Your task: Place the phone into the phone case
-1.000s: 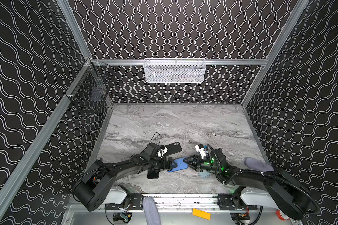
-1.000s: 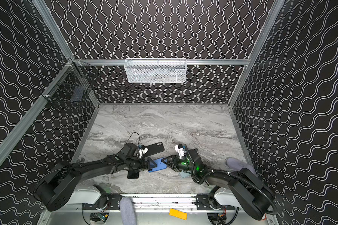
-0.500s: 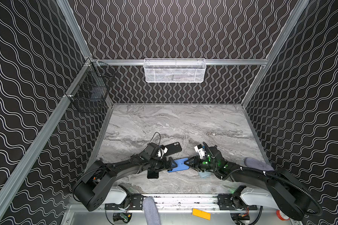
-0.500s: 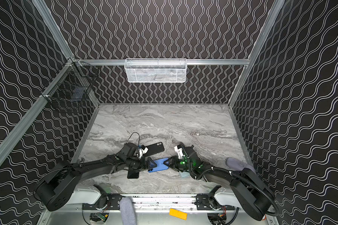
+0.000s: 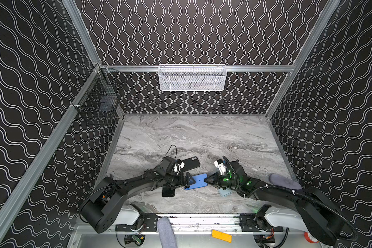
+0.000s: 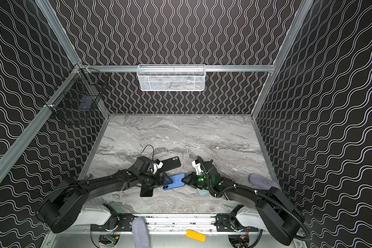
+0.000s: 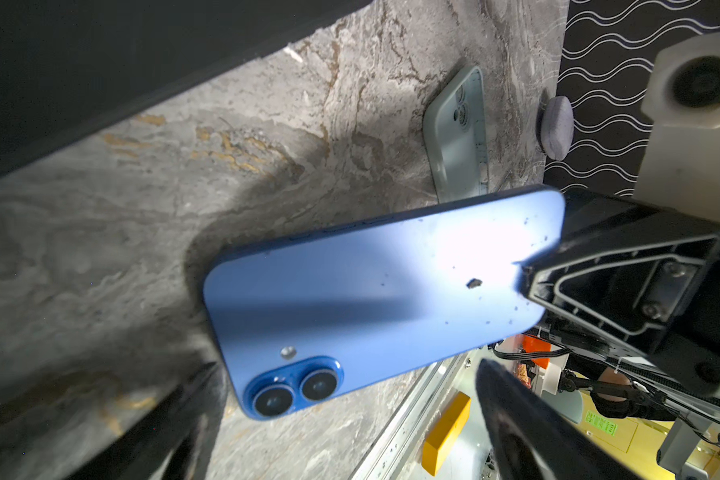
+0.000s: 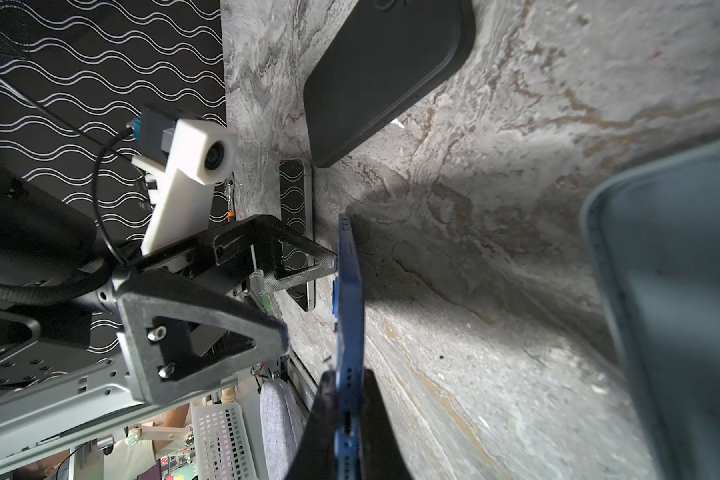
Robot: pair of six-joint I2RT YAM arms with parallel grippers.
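Both top views: blue phone [image 5: 197, 181] [image 6: 174, 181] sits near the front middle of the table [image 5: 180, 133], back up and lenses toward the front edge, between the two claws. Right gripper [image 5: 207, 181] is clenched on its right end. Left gripper [image 5: 187, 182] is at the camera end, jaws spread and not gripping. Pale case [image 5: 224, 192] lies flat just beside and partly under the right arm, apart from the phone. A black slab [image 5: 190, 163] lies behind the left wrist, and a screen-up phone [image 5: 168, 192] lies under the left claw.

Left wrist: the phone [image 7: 371, 299] is back up with a shadow on the marble under it, so it looks lifted. Right gripper [image 7: 533, 282] is pinching the far short end. Left fingers [image 7: 516, 424] stand wide apart. Pale case [image 7: 458, 137] is beyond, open side up and empty.

Right wrist: the phone [image 8: 350, 291] is seen edge-on, its end clamped between the right fingers [image 8: 381, 419]. Left gripper [image 8: 308, 297] is released, with one fingertip at the phone's face; touching or not, I cannot tell. Pale case [image 8: 674, 291] is close by.
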